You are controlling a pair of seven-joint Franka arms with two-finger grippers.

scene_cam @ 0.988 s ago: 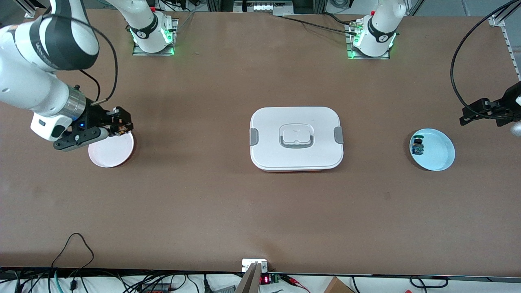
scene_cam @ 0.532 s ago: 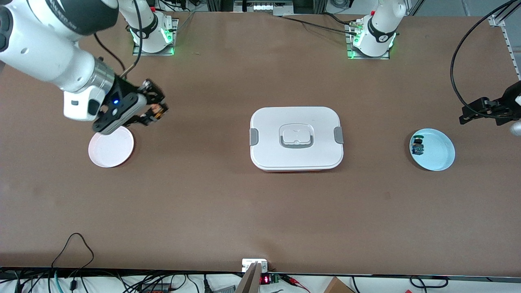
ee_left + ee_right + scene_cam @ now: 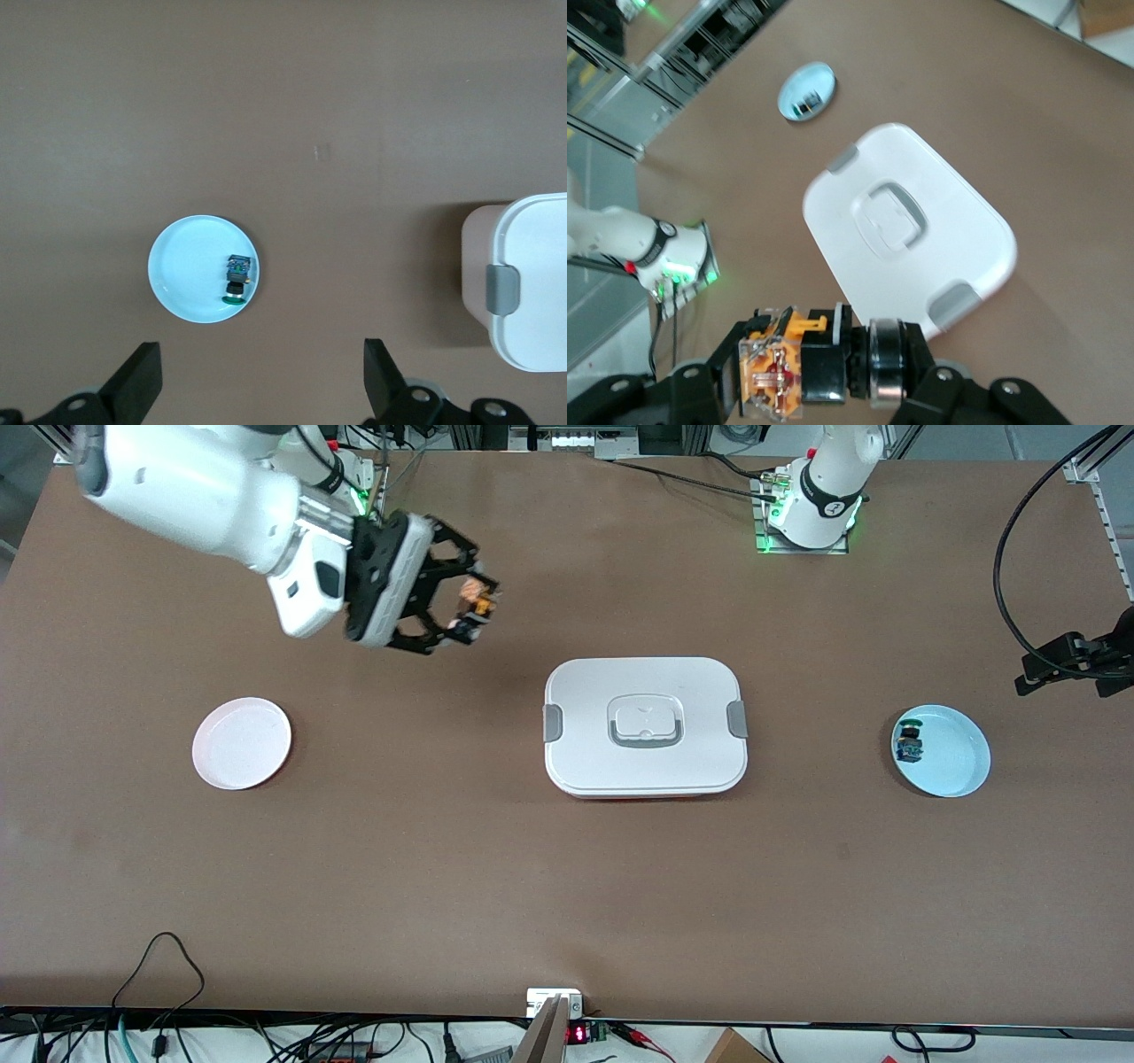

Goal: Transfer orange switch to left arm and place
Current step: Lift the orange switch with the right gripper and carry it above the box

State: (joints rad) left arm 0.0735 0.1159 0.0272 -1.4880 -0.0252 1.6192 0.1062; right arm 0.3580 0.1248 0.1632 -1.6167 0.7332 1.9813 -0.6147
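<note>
My right gripper [image 3: 474,607] is shut on the orange switch [image 3: 476,600], a small black part with an orange block, and holds it in the air over bare table toward the robot bases from the box. In the right wrist view the switch [image 3: 819,367] lies gripped between the fingers. The white lidded box [image 3: 646,726] sits mid-table and shows in the right wrist view [image 3: 908,226] and at the edge of the left wrist view [image 3: 532,283]. My left gripper [image 3: 1063,664] is open and empty, in the air by the blue plate [image 3: 941,750] at the left arm's end.
A white plate [image 3: 242,742] lies empty at the right arm's end. The blue plate [image 3: 203,267] holds a small part with a blue body and green cap [image 3: 237,280]. Cables hang along the table's front edge.
My right arm has lifted the orange switch off the white plate and carried it up and toward the box. My left gripper has drifted slightly toward the table's end.
</note>
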